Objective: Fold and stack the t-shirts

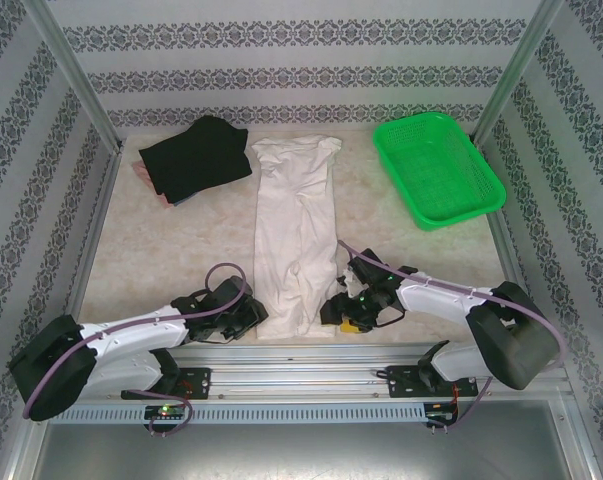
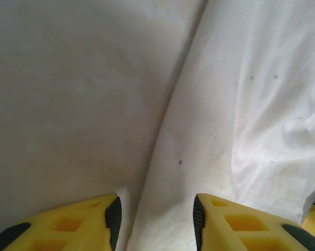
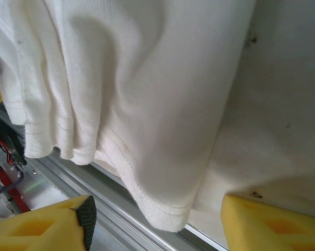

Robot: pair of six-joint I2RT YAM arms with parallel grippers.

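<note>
At the near edge of the table [image 1: 171, 255] I see the cream-white t-shirt [image 1: 296, 235], a soft ribbed knit folded into a long strip. My left gripper [image 2: 156, 219] stands apart astride its left edge. My right gripper [image 3: 154, 222] gapes wide, with the stitched hem corner between its fingers. The black t-shirt [image 1: 196, 158] lies folded far left.

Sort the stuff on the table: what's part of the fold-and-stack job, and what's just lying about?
Part of the job:
- cream-white t-shirt, laid out lengthwise mid-table
- black t-shirt, folded at the far left

Just lying about:
- green mesh basket, far right
</note>
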